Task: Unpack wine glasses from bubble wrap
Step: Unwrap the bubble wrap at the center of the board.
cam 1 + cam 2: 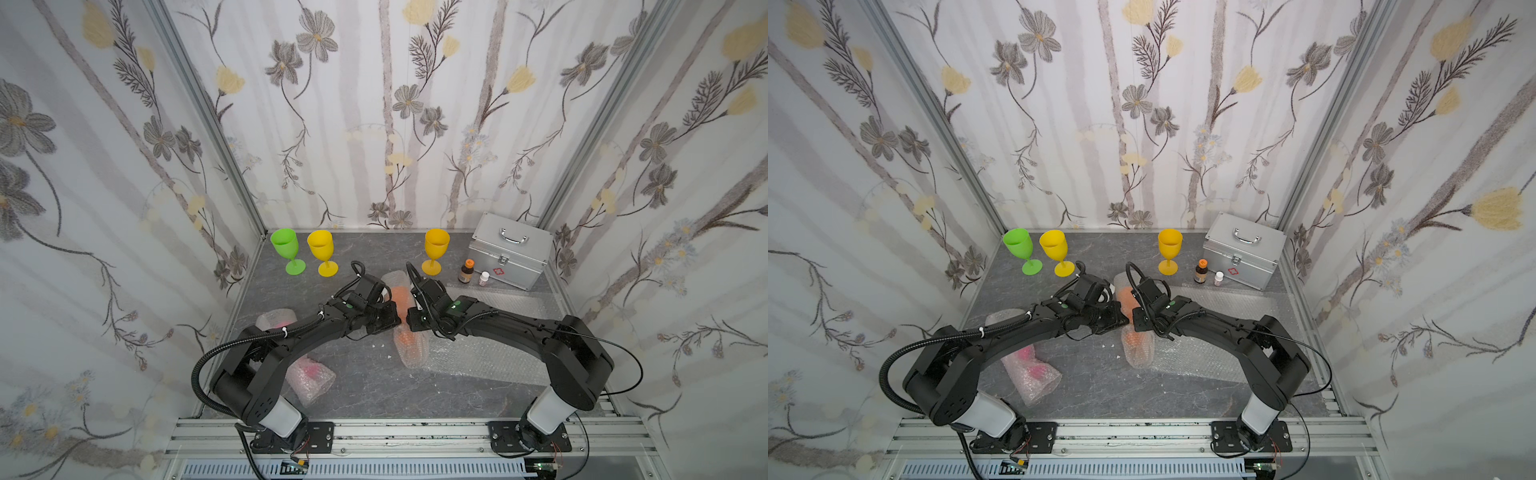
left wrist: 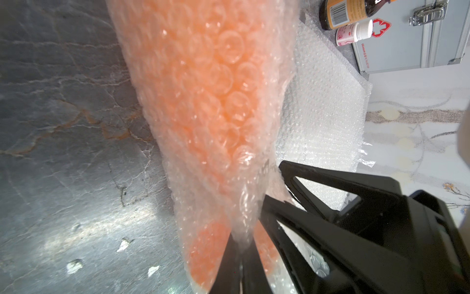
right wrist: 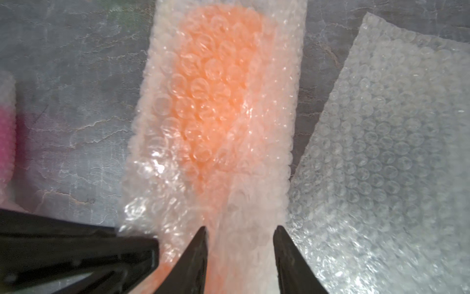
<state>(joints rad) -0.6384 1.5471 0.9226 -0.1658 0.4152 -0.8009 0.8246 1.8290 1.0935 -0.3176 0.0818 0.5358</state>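
An orange wine glass rolled in bubble wrap [image 1: 409, 343] lies mid-table, and both grippers meet over it. My left gripper [image 2: 240, 236] is shut, pinching a fold of the wrap [image 2: 203, 101]. My right gripper [image 3: 241, 229] has its jaws part-way apart, over the loose wrap on the roll [image 3: 216, 101]. Green [image 1: 286, 249], yellow [image 1: 322, 249] and amber [image 1: 436, 247] wine glasses stand bare and upright along the back. A pink wine glass in its bubble wrap tube [image 1: 311, 374] lies under my left arm.
Flat bubble wrap sheets [image 1: 478, 357] lie on the right half of the table, close beside the roll [image 3: 381, 152]. A silver case [image 1: 509, 255], a brown bottle [image 1: 466, 272] and a small white bottle [image 1: 484, 278] stand at the back right. Papered walls enclose three sides.
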